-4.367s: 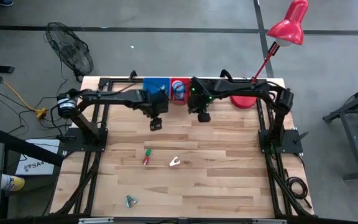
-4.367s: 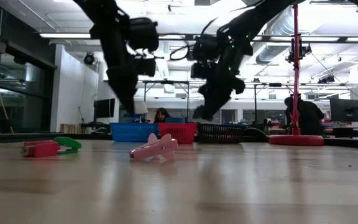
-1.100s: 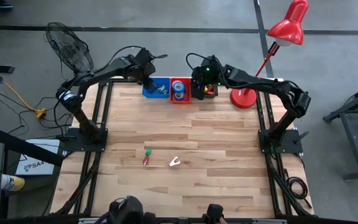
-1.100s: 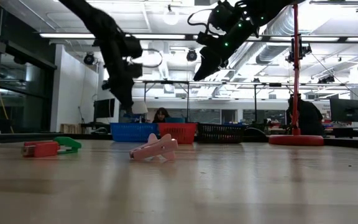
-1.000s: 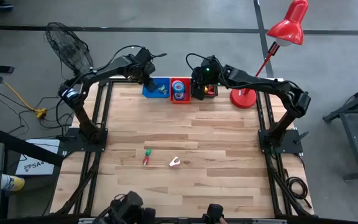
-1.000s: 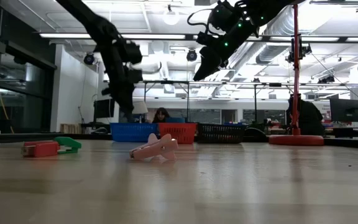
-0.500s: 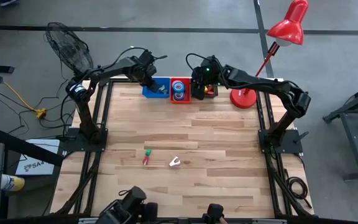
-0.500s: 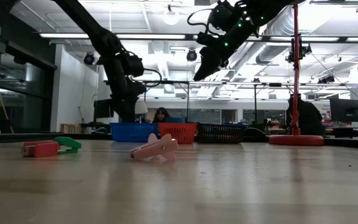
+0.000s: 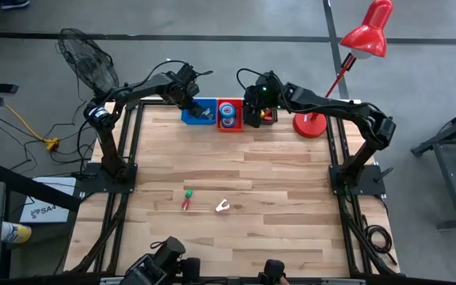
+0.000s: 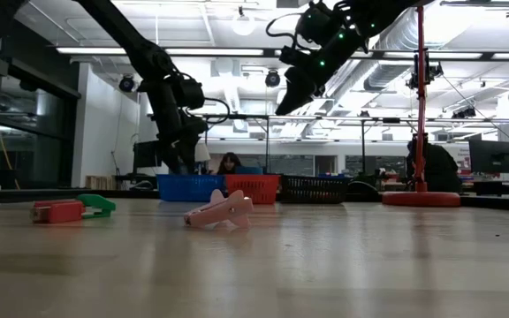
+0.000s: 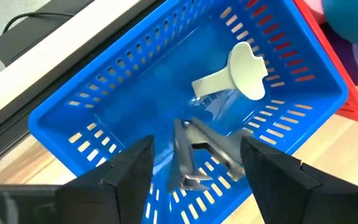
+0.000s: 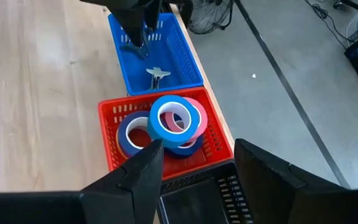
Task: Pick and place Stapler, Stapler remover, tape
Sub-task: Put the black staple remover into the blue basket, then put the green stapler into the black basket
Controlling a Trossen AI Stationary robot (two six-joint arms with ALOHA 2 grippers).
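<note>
Progress of sorting, read from left to right. The left gripper (image 9: pixel 191 100) hangs over the blue basket (image 11: pixel 73 124) with its fingers (image 11: pixel 135 168) spread and holding nothing. Below them we see a metal stapler remover (image 11: pixel 213 146) lying in the basket beside a white one (image 11: pixel 238 71). The red basket (image 12: pixel 107 134), next along, holds the tape: a blue roll (image 12: pixel 157 124) on top, a pink roll (image 12: pixel 197 112) and a darker blue roll (image 12: pixel 126 140) beneath. The right gripper (image 12: pixel 197 149) waits above the black basket (image 12: pixel 216 186), fingers apart and empty (what this basket holds we cannot tell). Out on the surface (image 9: pixel 291 206) lie a red-and-green stapler (image 9: pixel 187 199) and, just beside it, a pale stapler remover (image 9: pixel 222 207). We judge the tape sorted and these two pieces yet to be placed.
</note>
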